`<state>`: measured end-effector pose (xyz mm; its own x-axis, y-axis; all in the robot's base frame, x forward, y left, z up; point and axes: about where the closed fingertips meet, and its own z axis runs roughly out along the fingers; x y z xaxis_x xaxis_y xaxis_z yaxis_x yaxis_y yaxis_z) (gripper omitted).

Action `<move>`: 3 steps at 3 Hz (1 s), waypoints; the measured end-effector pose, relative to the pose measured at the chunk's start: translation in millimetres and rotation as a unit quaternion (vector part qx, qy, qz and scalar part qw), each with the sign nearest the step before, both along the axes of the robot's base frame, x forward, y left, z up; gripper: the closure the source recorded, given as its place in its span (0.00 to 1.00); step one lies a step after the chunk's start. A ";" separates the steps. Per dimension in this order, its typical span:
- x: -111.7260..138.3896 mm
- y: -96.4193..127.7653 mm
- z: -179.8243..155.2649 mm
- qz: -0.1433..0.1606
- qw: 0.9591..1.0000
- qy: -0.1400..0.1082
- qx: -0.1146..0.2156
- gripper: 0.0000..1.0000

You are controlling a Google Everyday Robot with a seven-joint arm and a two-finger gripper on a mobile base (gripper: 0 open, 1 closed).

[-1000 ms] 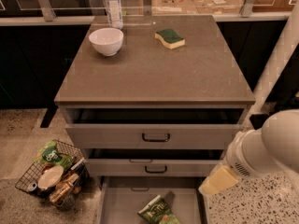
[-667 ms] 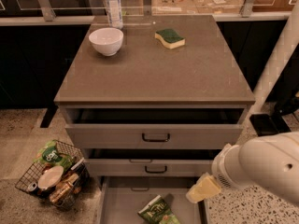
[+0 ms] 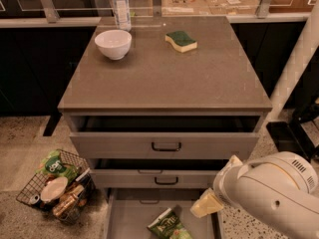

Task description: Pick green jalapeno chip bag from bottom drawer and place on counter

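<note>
chip bag (image 3: 168,226) cut off below, near hand (image 3: 206,204)

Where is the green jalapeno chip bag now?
The green jalapeno chip bag lies in the open bottom drawer, low in the camera view; the gripper hangs just right of it.

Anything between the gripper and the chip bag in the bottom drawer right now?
Nothing visible. The gripper hangs over the right side of the open bottom drawer; the green jalapeno chip bag lies on the drawer floor beside it, only bare grey floor between.
</note>
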<state>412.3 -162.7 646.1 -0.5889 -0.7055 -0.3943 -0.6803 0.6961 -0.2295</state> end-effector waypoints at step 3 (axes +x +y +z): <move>-9.5 -32.3 -67.6 -0.055 0.998 0.019 0.033 0.00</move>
